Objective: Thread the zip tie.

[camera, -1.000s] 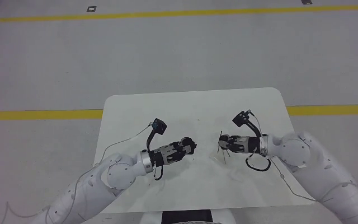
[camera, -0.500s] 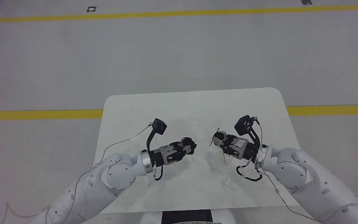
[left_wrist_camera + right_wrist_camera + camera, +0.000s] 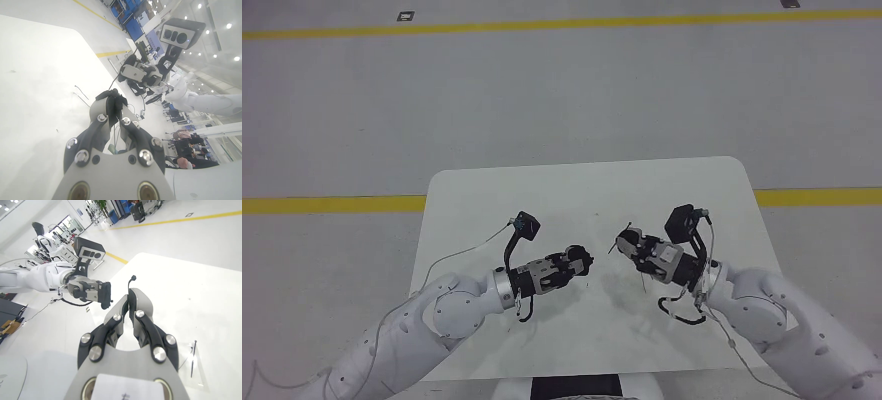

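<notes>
Seen from above, the left hand (image 3: 585, 260) and the right hand (image 3: 622, 241) hang over the middle of the white counter (image 3: 542, 200), tips turned toward each other, near but apart. A loose tie (image 3: 642, 283) lies on the counter just beside the right hand, on the robot's side. In the left wrist view the left hand (image 3: 113, 96) has its black pads (image 3: 110, 106) pressed together. A small dark bit sits at their tips, but I cannot tell what it is or whether it is gripped. Beyond it the right hand (image 3: 122, 73) is held above the counter's edge, and the zip tie (image 3: 114, 81) runs from it as a thin dark strand slanting down toward the left hand's tips. Whether strand and tips touch cannot be told. Two more thin ties (image 3: 81, 94) lie flat on the counter near the left hand. In the right wrist view the right hand (image 3: 129, 298) is clamped on the zip tie, whose short curved end with the square head (image 3: 133, 277) sticks out past the fingertips. The left hand (image 3: 105, 297) faces it from close by, with a gap between them. A clear plastic bag (image 3: 198, 376) lies on the counter with spare black ties (image 3: 192, 359) on it.
</notes>
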Robot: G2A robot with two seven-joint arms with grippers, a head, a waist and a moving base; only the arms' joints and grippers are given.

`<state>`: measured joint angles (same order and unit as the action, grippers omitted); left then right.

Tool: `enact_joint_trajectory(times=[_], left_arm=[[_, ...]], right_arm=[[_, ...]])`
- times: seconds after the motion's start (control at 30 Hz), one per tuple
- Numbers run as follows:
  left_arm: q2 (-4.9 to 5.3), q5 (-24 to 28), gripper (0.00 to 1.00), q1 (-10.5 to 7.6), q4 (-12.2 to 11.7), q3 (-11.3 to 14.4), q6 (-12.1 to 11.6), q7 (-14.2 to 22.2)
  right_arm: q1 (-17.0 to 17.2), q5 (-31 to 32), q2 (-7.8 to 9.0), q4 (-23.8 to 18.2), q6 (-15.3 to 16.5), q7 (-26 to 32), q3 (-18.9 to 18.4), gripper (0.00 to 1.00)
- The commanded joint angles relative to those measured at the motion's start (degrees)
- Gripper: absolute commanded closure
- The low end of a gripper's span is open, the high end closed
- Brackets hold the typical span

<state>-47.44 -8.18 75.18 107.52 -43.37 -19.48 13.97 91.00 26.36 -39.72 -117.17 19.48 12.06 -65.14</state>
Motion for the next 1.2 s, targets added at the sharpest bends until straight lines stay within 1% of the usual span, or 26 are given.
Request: enact_joint_trajectory(times=[0.0,0.1,0.17,0.2,0.63,0.67,0.73,0.8,0.97,1.0,1.1,1.17], left_arm=[[0.00,0.0,1.00,0.00,0.0,0.0,0.0,0.0],[0.00,0.0,1.00,0.00,0.0,0.0,0.0,0.0],[0.00,0.0,1.00,0.00,0.0,0.0,0.0,0.0],[0.00,0.0,1.00,0.00,0.0,0.0,0.0,0.0],[0.00,0.0,1.00,0.00,0.0,0.0,0.0,0.0],[0.00,0.0,1.00,0.00,0.0,0.0,0.0,0.0],[0.00,0.0,1.00,0.00,0.0,0.0,0.0,0.0],[0.00,0.0,1.00,0.00,0.0,0.0,0.0,0.0],[0.00,0.0,1.00,0.00,0.0,0.0,0.0,0.0],[0.00,0.0,1.00,0.00,0.0,0.0,0.0,0.0],[0.00,0.0,1.00,0.00,0.0,0.0,0.0,0.0],[0.00,0.0,1.00,0.00,0.0,0.0,0.0,0.0]], right_arm=[[0.5,1.3,0.13,-0.4,0.0,-2.5,0.2,1.00],[1.2,3.1,0.45,-0.7,0.0,-5.6,0.5,1.00],[1.3,3.6,0.75,-0.9,0.0,-6.6,0.7,1.00],[1.2,4.2,1.01,-1.2,0.0,-6.6,0.8,1.00],[1.2,4.2,1.01,-1.2,0.0,-6.6,0.8,1.00],[1.3,4.1,0.89,-1.3,0.0,-7.4,0.8,1.00],[2.0,5.3,0.68,-1.6,0.0,-10.1,1.0,1.00],[3.6,6.9,0.50,-0.6,0.0,-14.8,1.1,1.00],[7.0,13.7,0.58,0.6,0.0,-25.6,2.5,1.00],[7.5,15.2,0.65,0.9,0.0,-28.5,3.0,1.00],[8.4,18.6,0.95,2.6,0.0,-34.9,4.7,1.00],[8.3,20.4,1.19,3.7,0.0,-37.7,5.8,1.00]])
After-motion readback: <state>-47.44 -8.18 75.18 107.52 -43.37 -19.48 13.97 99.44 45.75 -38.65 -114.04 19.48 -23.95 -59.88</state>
